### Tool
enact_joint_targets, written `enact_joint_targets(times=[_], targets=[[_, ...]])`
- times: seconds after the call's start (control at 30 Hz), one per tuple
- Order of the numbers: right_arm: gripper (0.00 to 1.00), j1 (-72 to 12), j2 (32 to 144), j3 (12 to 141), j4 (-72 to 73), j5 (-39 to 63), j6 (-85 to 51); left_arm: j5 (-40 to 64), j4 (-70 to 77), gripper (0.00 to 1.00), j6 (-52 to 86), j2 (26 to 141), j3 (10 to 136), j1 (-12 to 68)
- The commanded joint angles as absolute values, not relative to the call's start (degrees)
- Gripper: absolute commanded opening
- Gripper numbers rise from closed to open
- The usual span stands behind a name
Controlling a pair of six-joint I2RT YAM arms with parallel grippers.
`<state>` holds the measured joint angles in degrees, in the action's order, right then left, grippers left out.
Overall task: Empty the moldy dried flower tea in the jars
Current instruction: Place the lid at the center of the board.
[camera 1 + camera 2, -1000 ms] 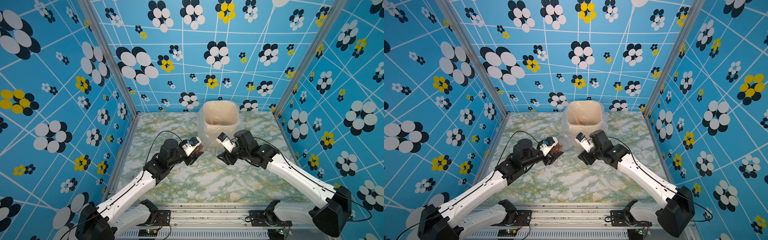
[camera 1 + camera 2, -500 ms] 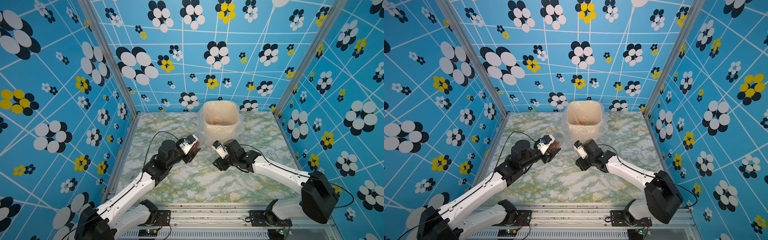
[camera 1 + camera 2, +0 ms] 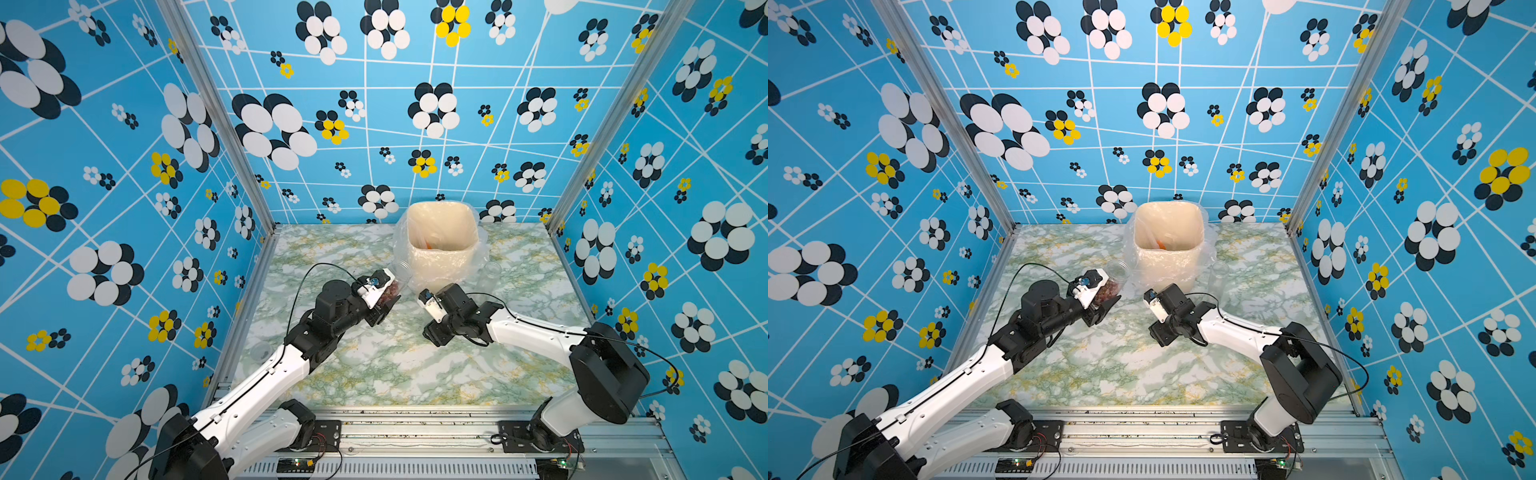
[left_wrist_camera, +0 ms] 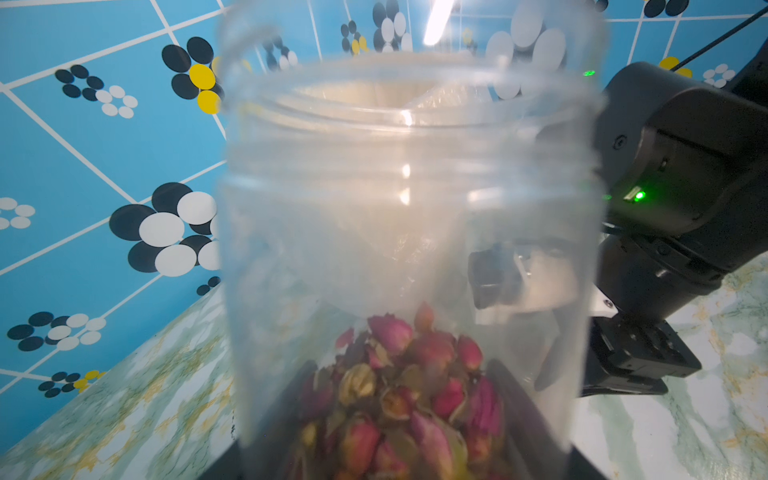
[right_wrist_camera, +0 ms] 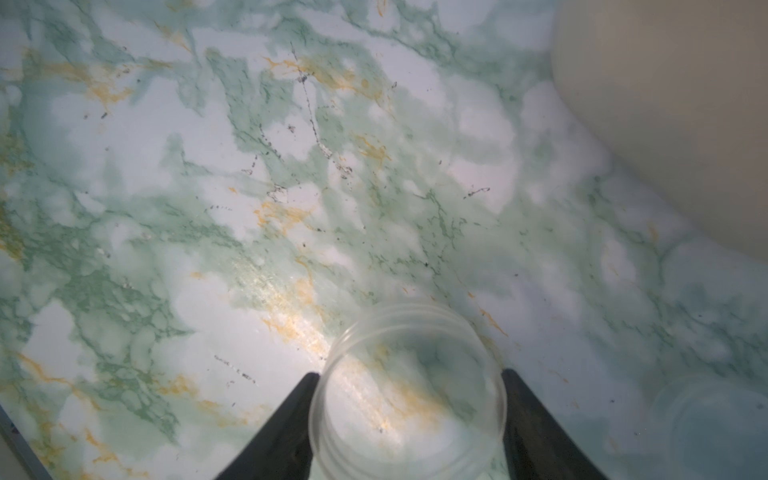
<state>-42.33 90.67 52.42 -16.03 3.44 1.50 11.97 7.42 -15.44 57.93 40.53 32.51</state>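
Left tool (image 3: 384,301) pinching an open jar (image 4: 411,187) low on its body. Mouth points away from the wrist, toward the bin (image 3: 441,259) just beyond it. Moldy dried flower tea (image 4: 411,395) heaped at the jar's base, between the fingers (image 4: 282,419).

Right tool (image 5: 409,374) clamped across a clear round lid (image 5: 409,415), by the look of it, above the surface (image 5: 249,208).

Judgement: jar is light, thin-walled and smooth, so probably slippery, and it may squash out of round if overgripped. Buds look loose and dry and should pour freely. A hold across the diameter suits tipping.
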Motion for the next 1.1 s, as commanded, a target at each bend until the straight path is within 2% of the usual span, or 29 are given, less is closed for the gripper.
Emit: enact_joint_targets(times=[0.0,0.77,0.93,1.07], targets=[[0.42,-43.5,92.4,52.2,-16.2,3.3,2.2,12.1,10.0,0.16,-14.5,57.3,40.0,31.9],[0.47,-48.9,99.9,56.3,-17.9,2.7,1.0,12.3,10.4,0.16,-14.5,57.7,40.2,31.5],[0.54,-49.2,100.5,58.1,-20.5,2.9,0.9,12.4,10.5,0.16,-14.4,57.7,40.1,31.5],[0.66,-49.7,100.8,58.7,-21.5,2.8,0.8,12.4,10.6,0.16,-14.4,57.7,40.0,31.4]])
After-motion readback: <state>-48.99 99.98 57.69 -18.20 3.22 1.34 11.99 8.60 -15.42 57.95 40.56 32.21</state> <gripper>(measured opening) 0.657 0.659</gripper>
